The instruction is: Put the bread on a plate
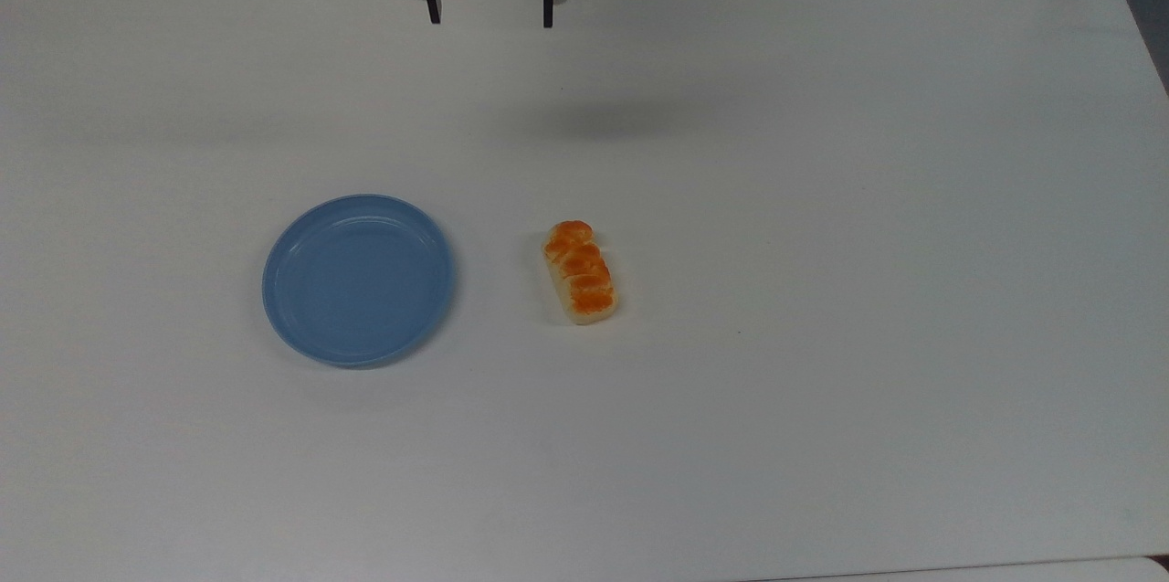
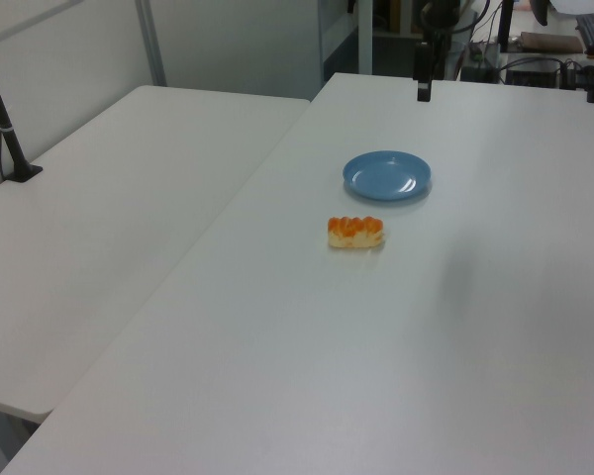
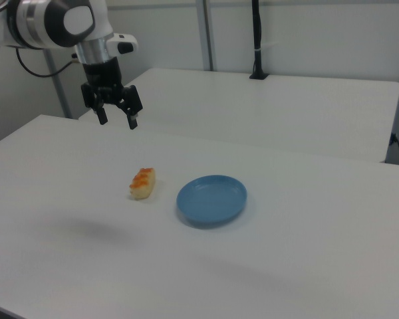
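You have the bread just right of centre in the top view, lying flat on the table. It is a small oblong loaf with a lumpy orange-brown glazed top and pale cream sides, and its long axis runs up and down the frame with the lower end tipped slightly right. In the left view the bread sits just above mid-frame, long side across the picture, with the cream side facing you below the orange top. In the right view it lies left of centre, seen nearly end-on.

Your plate is a round light-blue dish with a shallow raised rim, left of the bread in the top view, near it but not touching. It holds nothing; you can see its bare blue floor. In the left view the plate is above the bread and slightly to its right; in the right view the plate is right of the bread and a little lower.

Your gripper hangs at the top edge of the top view, left of centre, well apart from both bread and plate. Its two black fingers are spread wide with nothing between them. In the right view the gripper is in the upper left, pointing down, clear above the table and above the bread in the frame. A soft shadow lies on the table between gripper and bread.
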Motion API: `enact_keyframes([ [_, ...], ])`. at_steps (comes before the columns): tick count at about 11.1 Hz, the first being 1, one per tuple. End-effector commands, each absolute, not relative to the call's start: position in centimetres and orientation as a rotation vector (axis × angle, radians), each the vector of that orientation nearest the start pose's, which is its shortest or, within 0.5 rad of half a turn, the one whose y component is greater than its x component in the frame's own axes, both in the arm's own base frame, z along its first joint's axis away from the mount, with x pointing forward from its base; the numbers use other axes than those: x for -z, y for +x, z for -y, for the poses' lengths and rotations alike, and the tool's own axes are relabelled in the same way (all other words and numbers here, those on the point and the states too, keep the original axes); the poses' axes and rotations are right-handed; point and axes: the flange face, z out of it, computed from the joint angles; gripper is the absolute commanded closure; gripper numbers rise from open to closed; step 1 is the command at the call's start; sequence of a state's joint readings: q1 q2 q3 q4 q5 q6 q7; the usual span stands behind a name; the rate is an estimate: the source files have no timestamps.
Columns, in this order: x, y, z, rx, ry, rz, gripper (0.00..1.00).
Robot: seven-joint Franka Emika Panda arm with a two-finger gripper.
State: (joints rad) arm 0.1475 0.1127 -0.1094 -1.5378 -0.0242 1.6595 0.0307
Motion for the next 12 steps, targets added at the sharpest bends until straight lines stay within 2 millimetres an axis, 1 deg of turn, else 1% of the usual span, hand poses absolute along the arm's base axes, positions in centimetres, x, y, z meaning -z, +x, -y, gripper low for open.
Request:
enact_keyframes([
  [1, -54.9, 62.0, -3.0, 0.070, -3.180, 0.169, 0.00],
  [3, -51.3, 63.9, -3.5, 0.062, -3.183, 0.245, 0.00],
  [4, -48.8, 65.3, -3.9, 0.069, -3.186, 0.262, 0.00],
  [5, -45.7, 66.6, -6.3, 0.088, -3.184, 0.310, 0.00],
  [6, -42.5, 67.8, -8.1, 0.116, -3.183, 0.349, 0.00],
  [7, -39.8, 68.4, -9.6, 0.118, -3.182, 0.386, 0.00],
  [8, -37.6, 68.6, -10.6, 0.093, -3.184, 0.414, 0.00],
  [9, -36.1, 69.0, -11.4, 0.096, -3.184, 0.431, 0.00],
  [10, -35.1, 69.4, -11.6, 0.115, -3.182, 0.435, 0.00],
  [12, -33.8, 69.8, -11.5, 0.131, -3.187, 0.442, 0.00],
])
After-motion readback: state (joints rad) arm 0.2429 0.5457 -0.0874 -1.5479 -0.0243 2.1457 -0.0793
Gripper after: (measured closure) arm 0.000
